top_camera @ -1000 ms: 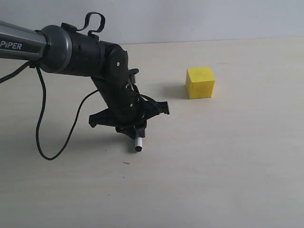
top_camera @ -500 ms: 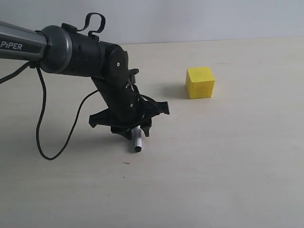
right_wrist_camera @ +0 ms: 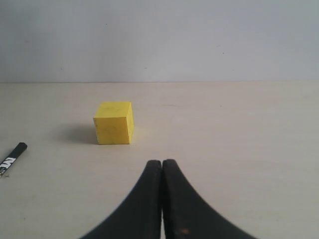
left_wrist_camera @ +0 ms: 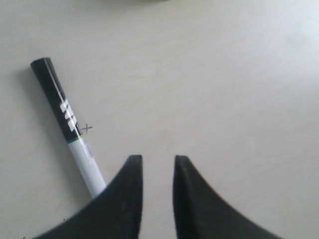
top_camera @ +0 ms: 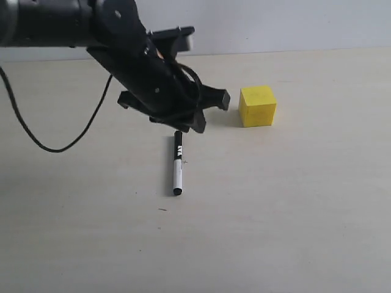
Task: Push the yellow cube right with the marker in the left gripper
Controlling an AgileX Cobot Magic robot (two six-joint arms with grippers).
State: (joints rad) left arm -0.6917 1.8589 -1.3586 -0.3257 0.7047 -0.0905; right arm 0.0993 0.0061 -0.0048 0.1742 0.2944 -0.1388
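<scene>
The marker (top_camera: 178, 166) lies flat and free on the table, black cap half toward the back, white barrel toward the front. My left gripper (top_camera: 183, 125) hangs well above its cap end. In the left wrist view the jaws (left_wrist_camera: 154, 159) stand apart with only bare table between them, and the marker (left_wrist_camera: 67, 119) lies off to one side. The yellow cube (top_camera: 257, 105) sits to the right of the left gripper, untouched. In the right wrist view the cube (right_wrist_camera: 114, 123) lies ahead of my right gripper (right_wrist_camera: 162, 162), which is shut on nothing. The marker's cap (right_wrist_camera: 11, 158) shows at that view's edge.
A pale beige tabletop (top_camera: 293, 213) runs back to a plain light wall (top_camera: 293, 24). The left arm's black cable (top_camera: 55, 146) loops down on the left side of the table.
The left gripper let go of the marker and rose up and back. The marker now lies flat in full view where its tip rested. The cube has not moved.
</scene>
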